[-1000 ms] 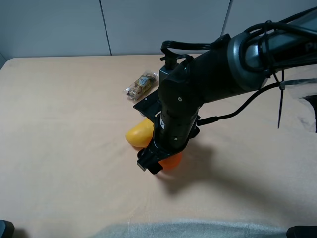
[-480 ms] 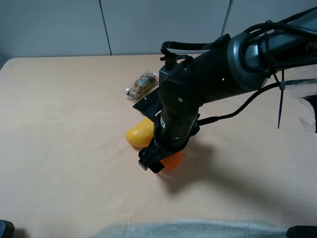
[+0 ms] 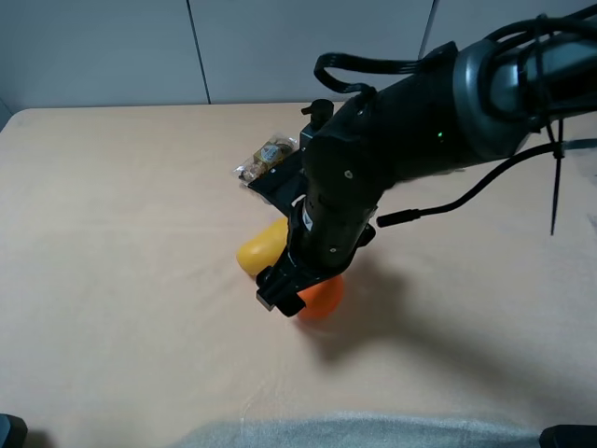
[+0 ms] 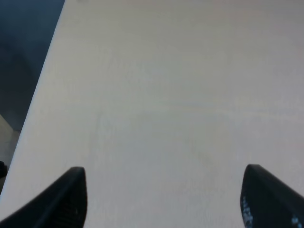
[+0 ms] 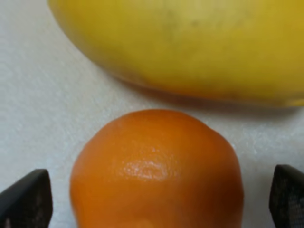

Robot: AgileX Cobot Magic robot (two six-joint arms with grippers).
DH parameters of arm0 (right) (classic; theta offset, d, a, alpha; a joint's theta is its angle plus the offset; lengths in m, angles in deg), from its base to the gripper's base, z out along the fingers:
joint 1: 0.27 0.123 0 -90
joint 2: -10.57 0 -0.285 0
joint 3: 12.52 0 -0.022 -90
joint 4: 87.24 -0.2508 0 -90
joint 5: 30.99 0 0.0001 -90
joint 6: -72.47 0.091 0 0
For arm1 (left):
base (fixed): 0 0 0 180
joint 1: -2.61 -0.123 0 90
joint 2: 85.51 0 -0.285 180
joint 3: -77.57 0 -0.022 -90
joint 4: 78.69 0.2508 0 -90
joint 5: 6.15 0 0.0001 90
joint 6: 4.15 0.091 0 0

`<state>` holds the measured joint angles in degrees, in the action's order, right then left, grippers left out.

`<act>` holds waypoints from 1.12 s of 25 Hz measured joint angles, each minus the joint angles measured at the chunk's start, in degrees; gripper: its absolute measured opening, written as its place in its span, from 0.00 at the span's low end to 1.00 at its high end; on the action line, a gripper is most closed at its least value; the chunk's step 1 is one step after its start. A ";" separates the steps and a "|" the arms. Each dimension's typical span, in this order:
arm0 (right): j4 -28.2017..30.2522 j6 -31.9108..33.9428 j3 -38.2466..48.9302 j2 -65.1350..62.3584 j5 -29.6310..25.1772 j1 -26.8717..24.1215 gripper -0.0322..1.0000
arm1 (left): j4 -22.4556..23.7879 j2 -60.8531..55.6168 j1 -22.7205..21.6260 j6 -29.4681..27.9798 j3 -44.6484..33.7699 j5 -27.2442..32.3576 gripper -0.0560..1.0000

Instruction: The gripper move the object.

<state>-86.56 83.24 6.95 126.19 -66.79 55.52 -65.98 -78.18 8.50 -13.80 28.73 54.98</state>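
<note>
One orange fruit [image 3: 322, 297] is what we look at first: round, bright and slightly flattened, it sits on the pale beige desk [image 3: 121, 233] near the middle of the high view, partly hidden under the black right arm. In the right wrist view we see the same orange fruit [image 5: 156, 171] filling the space between two dark fingertips [image 5: 26, 197], one at each side, with a strip of desk showing between each tip and the fruit's skin, so we read the right tool [image 5: 156, 199] as spread wide and straddling the fruit without clamping it. From above, the right tool [image 3: 291, 297] points down at the desk with its end just beside the fruit. Just beyond the fruit lies an oblong yellow fruit [image 5: 190, 47], close to it, though we cannot tell whether the two touch; in the high view this yellow fruit [image 3: 261, 250] shows out from under the arm on the left side. Farther back on the desk, well apart from both fruits, we see a small clear snack packet [image 3: 265, 159]. The left wrist view shows only bare desk, with the left tool [image 4: 161, 199] standing wide and nothing between its two dark tips. A grey cloth edge [image 3: 373, 431] runs along the near side of the desk.
</note>
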 joint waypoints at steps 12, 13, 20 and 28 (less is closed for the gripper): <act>0.35 0.17 0.00 -11.51 -1.09 -4.24 0.70 | 0.00 0.00 0.00 0.00 0.00 0.00 0.75; 0.63 0.22 0.00 -13.20 -1.37 -5.11 0.70 | 0.00 0.00 0.00 0.00 0.00 0.00 0.75; 3.44 0.22 -0.05 -24.35 -1.96 -14.54 0.70 | 0.05 0.00 0.00 0.00 0.00 0.00 0.75; 4.08 0.16 -0.05 -33.14 -2.22 -29.09 0.70 | 0.09 0.00 0.00 0.00 0.00 0.00 0.75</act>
<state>-82.48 83.40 6.90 93.05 -69.01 26.43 -65.89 -78.18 8.50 -13.80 28.73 54.98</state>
